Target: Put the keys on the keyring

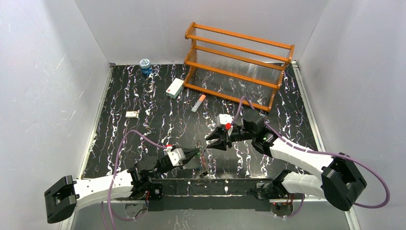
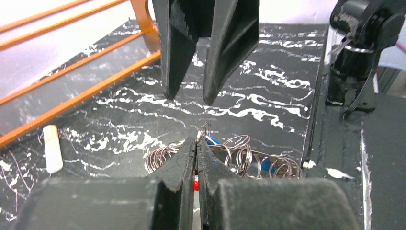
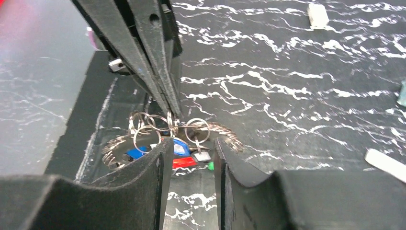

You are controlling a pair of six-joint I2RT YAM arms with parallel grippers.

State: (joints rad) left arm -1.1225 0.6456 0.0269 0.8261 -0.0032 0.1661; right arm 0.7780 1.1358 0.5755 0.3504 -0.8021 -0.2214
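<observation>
Left gripper (image 2: 196,143): fingers fully closed, pinching a small silver ring (image 2: 204,130) at their tips. Right gripper (image 3: 192,143): fingers parted, nothing between them, tips facing the left fingertips. The keys (image 3: 179,147), with blue and green heads, lie bunched with the keyring (image 3: 225,132) just beneath the left fingertips and just beyond the right fingertips.

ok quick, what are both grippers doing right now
left gripper: closed, pinching a small metal ring in the key bunch
right gripper: open, holding nothing
</observation>
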